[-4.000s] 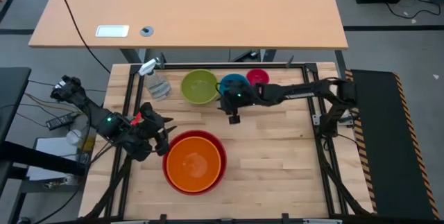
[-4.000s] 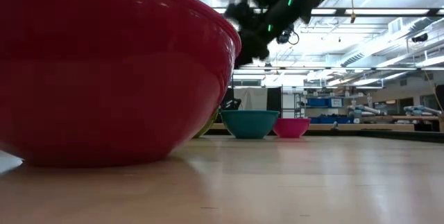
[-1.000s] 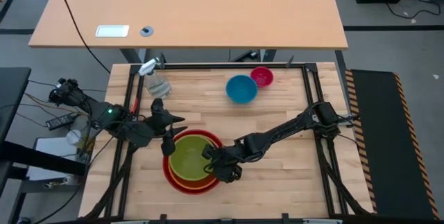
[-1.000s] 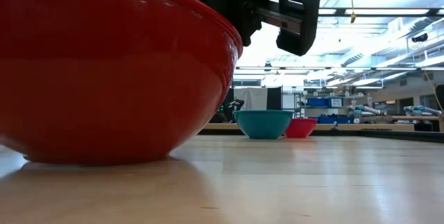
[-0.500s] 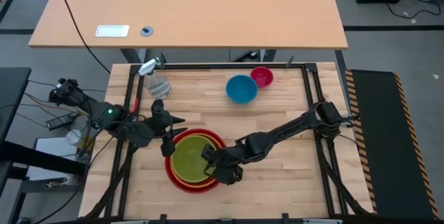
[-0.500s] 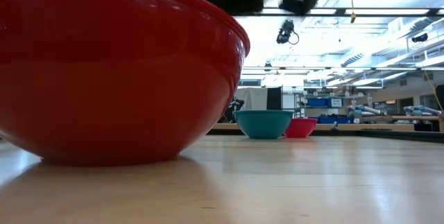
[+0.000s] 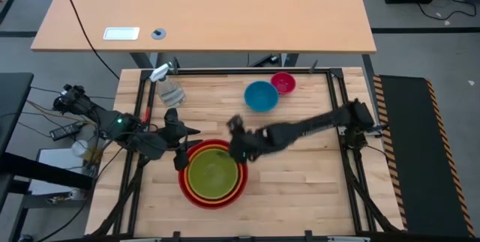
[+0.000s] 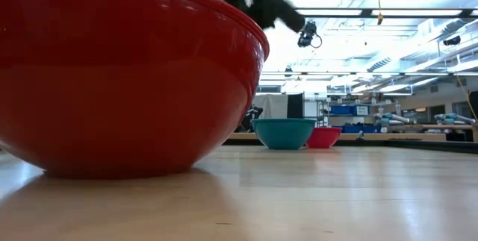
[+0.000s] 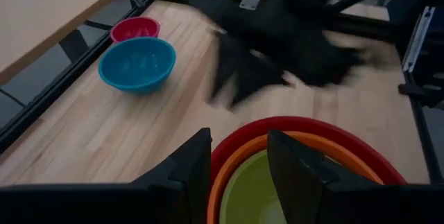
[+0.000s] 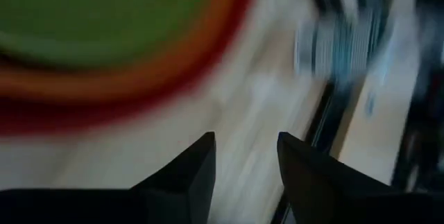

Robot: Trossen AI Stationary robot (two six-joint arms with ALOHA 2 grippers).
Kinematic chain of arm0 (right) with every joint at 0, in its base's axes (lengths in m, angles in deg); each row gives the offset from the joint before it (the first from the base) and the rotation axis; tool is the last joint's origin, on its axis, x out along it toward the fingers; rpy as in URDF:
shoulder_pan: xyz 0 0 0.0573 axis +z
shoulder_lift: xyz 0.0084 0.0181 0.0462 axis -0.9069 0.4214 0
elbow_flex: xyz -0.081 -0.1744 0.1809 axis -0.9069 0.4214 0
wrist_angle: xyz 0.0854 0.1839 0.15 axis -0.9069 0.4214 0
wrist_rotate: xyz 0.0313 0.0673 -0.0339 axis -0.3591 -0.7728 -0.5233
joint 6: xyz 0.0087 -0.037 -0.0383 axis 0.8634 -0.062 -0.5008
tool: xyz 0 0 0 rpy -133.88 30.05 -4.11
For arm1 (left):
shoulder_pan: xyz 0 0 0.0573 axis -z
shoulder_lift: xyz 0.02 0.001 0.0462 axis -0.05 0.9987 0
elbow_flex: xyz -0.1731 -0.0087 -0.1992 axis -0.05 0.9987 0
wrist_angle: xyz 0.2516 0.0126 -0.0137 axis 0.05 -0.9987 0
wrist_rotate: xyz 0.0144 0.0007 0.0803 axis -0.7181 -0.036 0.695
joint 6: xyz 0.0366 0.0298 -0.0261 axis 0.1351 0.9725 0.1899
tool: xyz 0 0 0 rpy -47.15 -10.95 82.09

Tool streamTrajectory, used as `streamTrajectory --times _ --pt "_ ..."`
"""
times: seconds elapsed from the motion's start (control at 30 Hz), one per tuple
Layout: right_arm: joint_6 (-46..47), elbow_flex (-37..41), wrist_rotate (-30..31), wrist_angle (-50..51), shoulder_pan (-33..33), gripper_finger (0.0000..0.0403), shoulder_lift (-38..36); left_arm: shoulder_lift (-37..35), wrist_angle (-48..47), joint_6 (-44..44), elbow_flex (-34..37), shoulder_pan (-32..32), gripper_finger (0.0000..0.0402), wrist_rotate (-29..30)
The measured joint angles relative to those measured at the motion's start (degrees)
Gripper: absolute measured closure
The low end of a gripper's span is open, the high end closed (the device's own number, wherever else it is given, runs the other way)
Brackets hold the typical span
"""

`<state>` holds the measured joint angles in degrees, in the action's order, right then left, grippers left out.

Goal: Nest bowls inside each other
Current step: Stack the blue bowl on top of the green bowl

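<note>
Right claw (image 7: 235, 126) motion-blurred, red bowl (image 8: 112, 69) cut off at frame edges

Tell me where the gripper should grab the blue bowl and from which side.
Grip the blue bowl by its thin rim, one finger inside and one outside, coming down from above, since it sits upright and open. Take the rim on the side facing the red bowl stack: the magenta-pink bowl crowds the far right edge, while bare table lies on the near side.
</note>
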<state>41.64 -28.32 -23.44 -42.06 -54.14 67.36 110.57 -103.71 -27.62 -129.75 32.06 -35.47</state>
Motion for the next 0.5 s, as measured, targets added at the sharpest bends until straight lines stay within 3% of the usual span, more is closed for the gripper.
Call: streamTrajectory --times 0.13,0.3,0.5 --pt "7.27 9.25 -3.80 -3.83 -9.42 0.0243 -4.23 1.00 -0.42 0.92 0.02 -0.12 0.0257 -0.08" --pt "5.99 25.75 -6.56 -21.59 -19.35 0.0243 -11.16 2.59 -1.32 0.92 0.02 -0.12 0.0257 -0.10" --pt "9.48 36.40 -14.87 -26.20 -24.41 0.0243 -16.63 3.82 -1.71 0.96 0.02 -0.14 0.0257 -0.08"
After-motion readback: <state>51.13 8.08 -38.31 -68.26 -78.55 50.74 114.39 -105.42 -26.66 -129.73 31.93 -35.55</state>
